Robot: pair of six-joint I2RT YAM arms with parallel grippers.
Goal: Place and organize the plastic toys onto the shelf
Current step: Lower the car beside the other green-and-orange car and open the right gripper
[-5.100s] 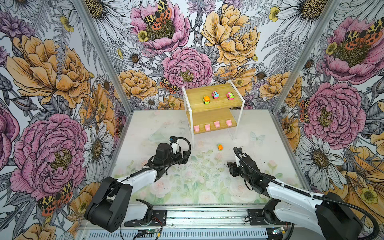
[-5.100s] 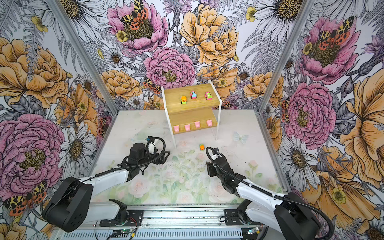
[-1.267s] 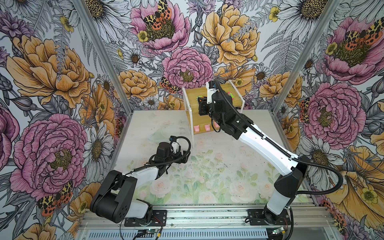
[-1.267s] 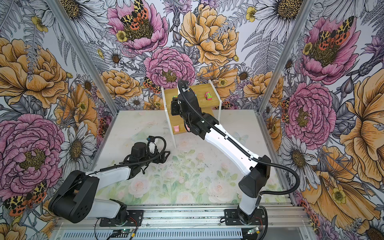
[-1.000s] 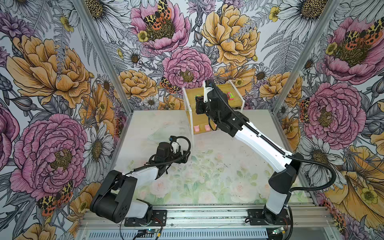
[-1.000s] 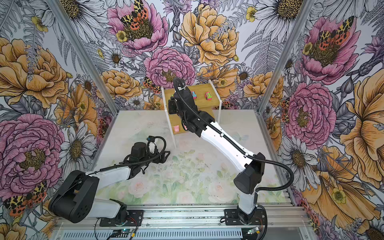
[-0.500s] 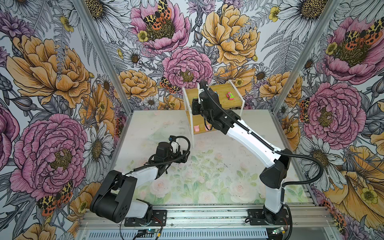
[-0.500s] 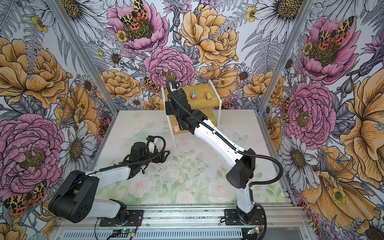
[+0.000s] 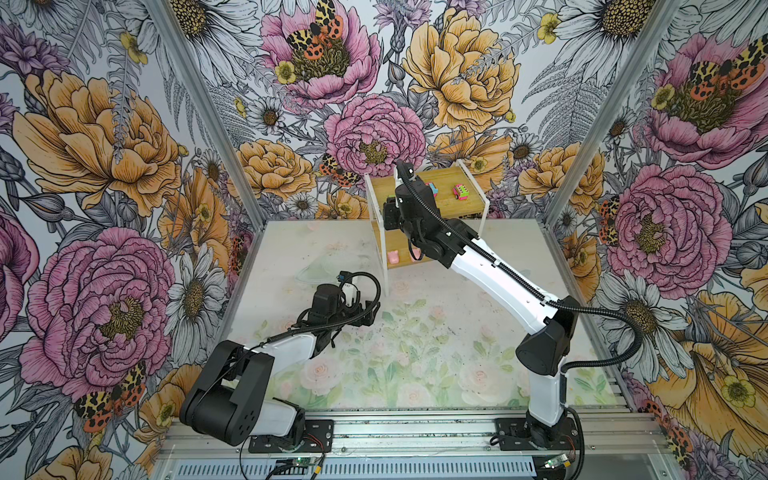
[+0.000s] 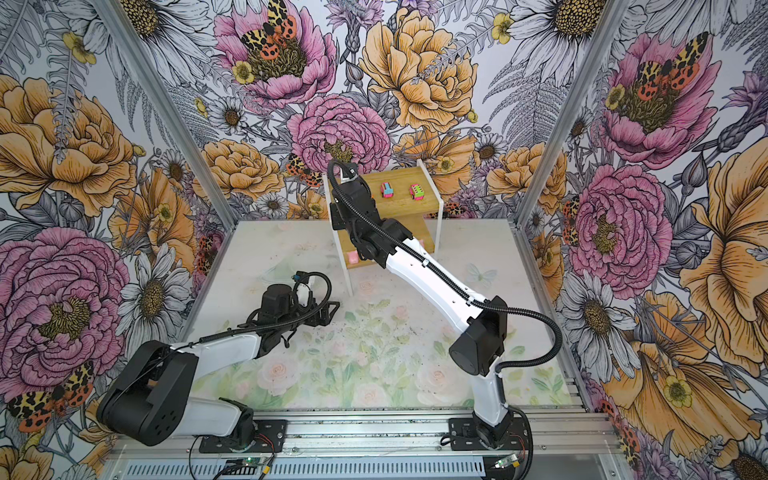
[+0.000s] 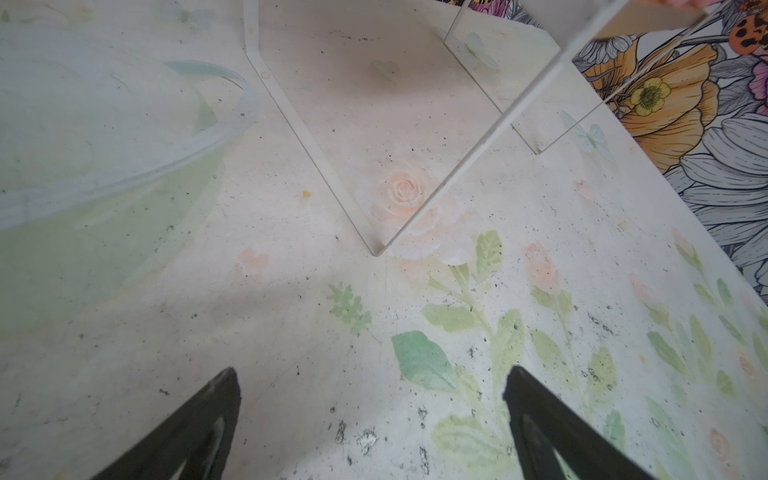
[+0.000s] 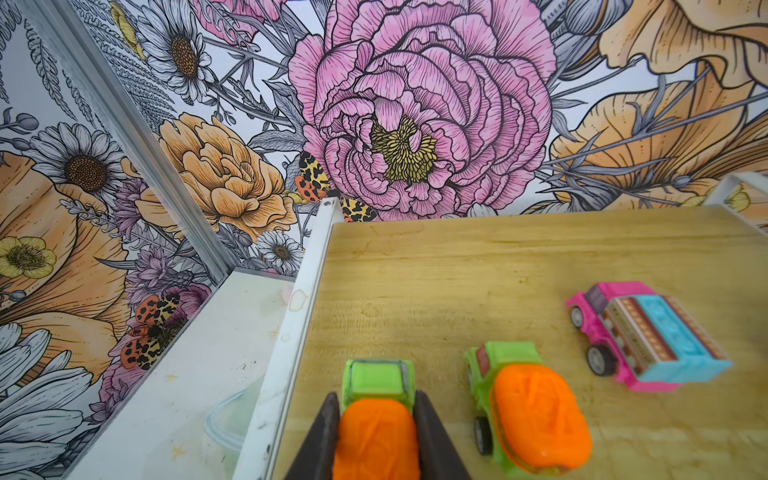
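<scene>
So the orange-green car is off the table, up at the shelf now
L gripper hasn't moved, low over table, jaws wide, empty. R gripper, was down front, now clamps the car over top board's left edge, twin car right beside it, pink car past that.

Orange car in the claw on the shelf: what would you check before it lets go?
1. right gripper shut on the held orange car: ok.
2. Held car over the top board, inside the white rail: ok, though close.
3. Wheels resting on the board: cannot tell.
4. Apart from the second orange car: ok.
5. left gripper open and empty: ok.
</scene>
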